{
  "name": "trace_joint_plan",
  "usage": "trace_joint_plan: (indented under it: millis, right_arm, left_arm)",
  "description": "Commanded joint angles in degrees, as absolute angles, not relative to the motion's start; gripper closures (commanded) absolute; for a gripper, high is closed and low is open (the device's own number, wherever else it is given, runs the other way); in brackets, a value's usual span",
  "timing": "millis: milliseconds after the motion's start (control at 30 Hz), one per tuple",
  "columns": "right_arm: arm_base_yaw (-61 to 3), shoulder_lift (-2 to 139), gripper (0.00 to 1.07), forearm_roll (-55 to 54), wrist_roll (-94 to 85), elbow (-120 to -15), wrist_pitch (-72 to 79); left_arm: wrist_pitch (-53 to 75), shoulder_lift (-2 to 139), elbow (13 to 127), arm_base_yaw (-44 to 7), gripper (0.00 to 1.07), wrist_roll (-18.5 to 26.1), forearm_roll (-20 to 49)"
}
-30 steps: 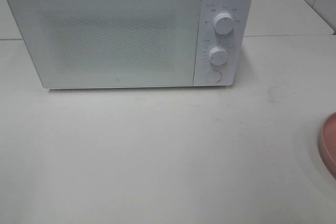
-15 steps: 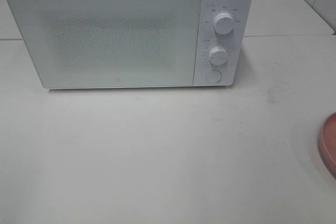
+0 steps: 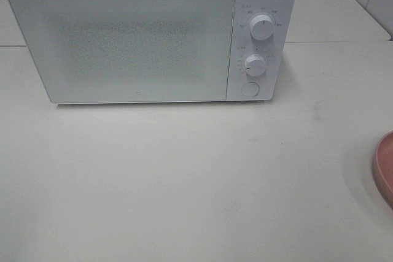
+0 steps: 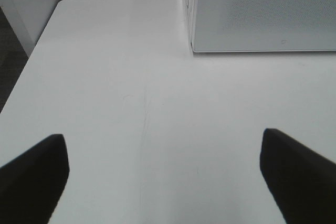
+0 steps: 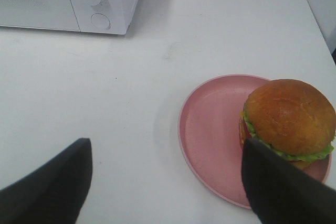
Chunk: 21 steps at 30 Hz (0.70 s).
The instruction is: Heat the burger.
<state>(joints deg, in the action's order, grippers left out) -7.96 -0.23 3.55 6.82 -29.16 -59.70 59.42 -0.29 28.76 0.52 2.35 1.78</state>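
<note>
Burger (image 5: 287, 118): on pink plate (image 5: 210, 135), white table (image 3: 184, 182), well apart from closed microwave (image 3: 147, 35). Left pincer (image 4: 164, 174): jaws wide apart, empty, above bare table. Right pincer (image 5: 168, 182): jaws apart, empty, beside plate.

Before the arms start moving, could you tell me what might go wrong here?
The microwave door is shut, so it must be opened first. The burger sits off-centre near the pink plate's rim; a clumsy grasp by the open right gripper might squash it or tip the plate.
</note>
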Motion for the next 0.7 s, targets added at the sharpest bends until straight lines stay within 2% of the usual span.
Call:
trace_joint_plan:
  millis: [33, 700]
  right_arm:
    - [-7.5, -1.7, 0.32, 3.5, 6.5, -29.0, -59.5]
    - [-7.5, -1.7, 0.32, 3.5, 6.5, -29.0, -59.5]
  left_arm:
    - [59.4, -1.7, 28.7, 0.7, 0.15, 2.3, 1.6]
    - [59.4, -1.7, 28.7, 0.7, 0.15, 2.3, 1.6]
